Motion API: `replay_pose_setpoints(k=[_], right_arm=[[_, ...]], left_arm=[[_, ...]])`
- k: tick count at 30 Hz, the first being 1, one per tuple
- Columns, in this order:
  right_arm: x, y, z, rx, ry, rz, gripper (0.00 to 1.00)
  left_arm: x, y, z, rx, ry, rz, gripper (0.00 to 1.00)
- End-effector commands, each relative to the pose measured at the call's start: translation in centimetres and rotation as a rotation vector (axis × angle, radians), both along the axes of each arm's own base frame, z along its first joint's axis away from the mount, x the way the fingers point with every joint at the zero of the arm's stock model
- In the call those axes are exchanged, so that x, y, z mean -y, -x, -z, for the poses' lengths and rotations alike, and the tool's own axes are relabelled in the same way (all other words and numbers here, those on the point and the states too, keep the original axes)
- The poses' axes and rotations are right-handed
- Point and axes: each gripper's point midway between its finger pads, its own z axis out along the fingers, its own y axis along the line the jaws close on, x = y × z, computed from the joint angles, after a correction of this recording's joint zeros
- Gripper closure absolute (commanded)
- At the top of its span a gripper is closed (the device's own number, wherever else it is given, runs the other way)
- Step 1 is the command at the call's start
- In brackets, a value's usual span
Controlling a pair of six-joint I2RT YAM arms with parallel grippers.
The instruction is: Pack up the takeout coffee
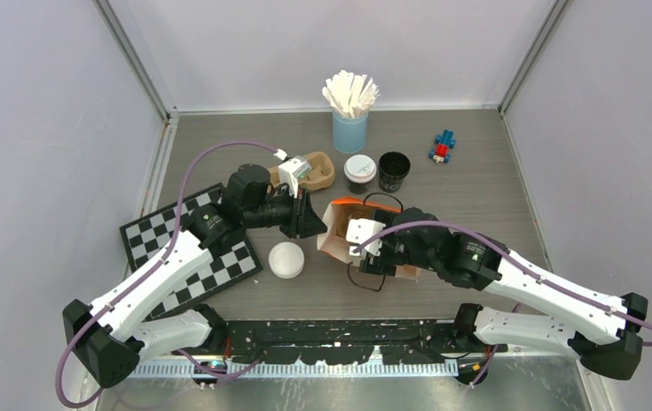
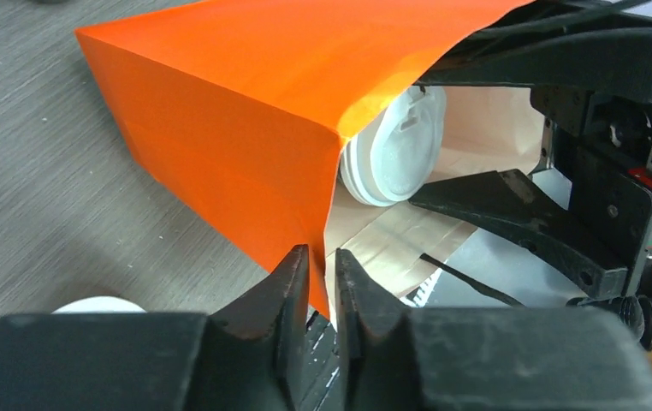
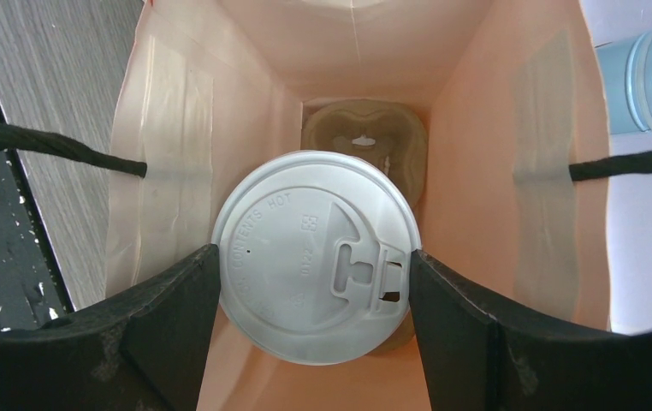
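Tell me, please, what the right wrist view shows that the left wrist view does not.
Only the right wrist: the cardboard cup tray deep in the bag and the blue cup outside. Only the left wrist: the bag's orange outside, the left jaws closing on its edge, a loose white lid on the table. Both: the coffee cup's lid held by the right jaws inside the bag.

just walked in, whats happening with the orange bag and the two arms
The left end effector is closing on the rim of the orange paper bag, not yet gripping it. The right end effector, shut on a lidded coffee cup, has it inside the bag's mouth, with a cardboard carrier deeper in. Another lidded cup, a lidless black cup and a loose white lid wait on the table.
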Motion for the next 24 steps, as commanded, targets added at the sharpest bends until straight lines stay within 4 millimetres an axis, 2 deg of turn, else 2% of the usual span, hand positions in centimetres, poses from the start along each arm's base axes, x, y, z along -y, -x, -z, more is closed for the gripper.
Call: replay_pose_setpoints(k=[1, 6, 15, 18, 24], right_arm=[[-1.3, -0.9, -2.1, 0.062, -0.043, -0.013, 0.23], [-2.3, -1.3, -1.5, 0.070, -0.024, -0.035, 0.24], [-3.7, -2.9, -0.1, 0.166, 0.008, -0.077, 0.23], [-3.6, -2.8, 1.6, 0.159, 0.045, -0.106, 0.23], [-3.6, -2.4, 2.5, 0.143, 0.025, -0.106, 0.23]], left_arm=[[0.5, 0.7, -0.9, 0.065, 0.033, 0.062, 0.86], [0.5, 1.5, -0.9, 0.089, 0.039, 0.112, 1.00], [0.3, 2.4, -0.7, 0.083, 0.051, 0.136, 1.00], [0.2, 2.5, -0.6, 0.059, 0.057, 0.124, 1.00], [0.0, 3.2, 0.1, 0.024, 0.072, 0.116, 1.00]])
